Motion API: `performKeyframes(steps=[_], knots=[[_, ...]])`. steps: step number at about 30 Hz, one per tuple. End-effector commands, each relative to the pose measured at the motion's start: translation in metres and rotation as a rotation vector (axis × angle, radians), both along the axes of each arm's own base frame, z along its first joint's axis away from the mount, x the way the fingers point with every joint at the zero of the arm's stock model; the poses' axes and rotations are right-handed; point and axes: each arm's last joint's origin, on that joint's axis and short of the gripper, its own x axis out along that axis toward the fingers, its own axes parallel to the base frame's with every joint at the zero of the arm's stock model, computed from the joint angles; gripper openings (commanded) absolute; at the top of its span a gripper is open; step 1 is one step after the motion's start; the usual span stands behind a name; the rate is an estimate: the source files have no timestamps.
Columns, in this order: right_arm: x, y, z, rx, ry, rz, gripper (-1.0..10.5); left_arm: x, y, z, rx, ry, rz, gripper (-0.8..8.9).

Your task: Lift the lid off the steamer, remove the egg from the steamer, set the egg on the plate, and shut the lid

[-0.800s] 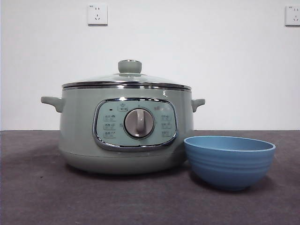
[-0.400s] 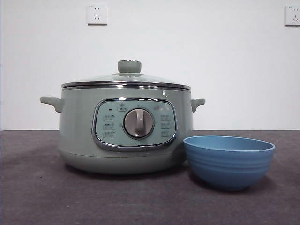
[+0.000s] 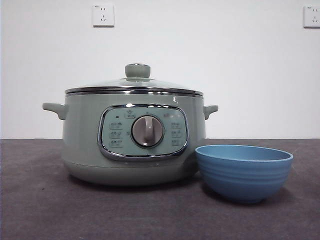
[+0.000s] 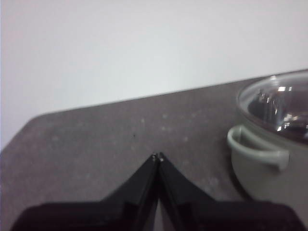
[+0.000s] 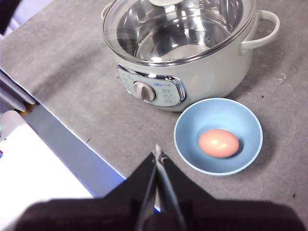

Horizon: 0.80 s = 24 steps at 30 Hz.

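Task apparently at its end, judging by how things lie: lid (image 3: 135,84) seated on the steamer (image 3: 132,140), chrome rim flush all round in the front view, knob upright at centre-top of the pot. Egg (image 5: 219,143) lying in the middle of the plate (image 5: 185,139), lower right of the right wrist frame, the plate just beside the steamer's front panel, touching or not impossible to say. Steamer interior bare and shiny through the glass in the right wrist view; no second egg visible inside. Left gripper (image 4: 158,157) with jaws pressed together, nothing between them, low centre of its frame over bare table (image 4: 96,139), steamer handle off at the right edge. Right gripper (image 5: 157,153) likewise closed and empty, lower centre of its frame, high above the table's near edge, well apart from plate and pot. Neither arm visible in the front view. Nothing left to grasp, by this reading; next move probably only a retreat to rest, calling for clearance from the plate so the egg stays put. Risk slight: a brush against the plate's rim.
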Motion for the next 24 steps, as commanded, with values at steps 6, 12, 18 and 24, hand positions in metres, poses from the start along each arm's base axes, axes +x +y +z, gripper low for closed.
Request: performKeyframes(steps=[6, 12, 18, 24], knots=[[0.000, 0.000, -0.002, 0.000, 0.007, -0.004, 0.0, -0.002, 0.000, -0.029, -0.022, -0.005, 0.005, -0.04], [0.000, 0.000, -0.002, 0.000, 0.007, -0.004, 0.0, -0.005, 0.000, -0.043, -0.039, 0.074, 0.014, -0.04], [0.000, 0.000, -0.002, 0.000, 0.007, -0.004, 0.0, -0.006, 0.000, -0.049, -0.047, 0.142, 0.029, -0.04], [0.000, 0.000, -0.002, 0.000, 0.007, -0.004, 0.0, -0.006, 0.000, -0.049, -0.049, 0.136, 0.029, -0.04]])
